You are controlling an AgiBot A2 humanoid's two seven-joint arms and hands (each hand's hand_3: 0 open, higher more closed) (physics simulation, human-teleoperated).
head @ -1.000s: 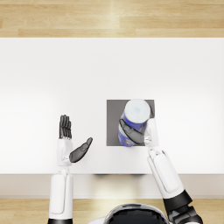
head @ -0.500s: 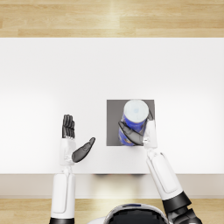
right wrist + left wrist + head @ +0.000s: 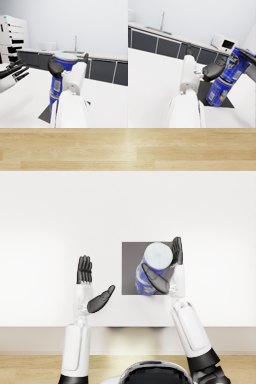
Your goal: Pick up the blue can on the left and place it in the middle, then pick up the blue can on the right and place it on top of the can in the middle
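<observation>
1. The right robot hand [image 3: 167, 270] is letting go of the upper blue cylindrical metal can [image 3: 156, 259], thumb on one side, fingers [image 3: 176, 249] on the far side.
2. This upper can sits on top of a lower blue cylindrical can [image 3: 218, 92]; the left wrist view shows the two stacked, the upper one leaning slightly off the lower one's axis.
3. Both cans have their long axes roughly vertical, lids pointing up; the pale lid [image 3: 65, 56] of the upper can shows above the right thumb.
4. The lower can stands on a dark grey square mat [image 3: 131, 258] on the white surface [image 3: 60, 213], directly below the right robot hand.
5. The left robot hand [image 3: 89, 285] hovers well apart from the stack, on its left, fingers spread apart and holding nothing.
</observation>
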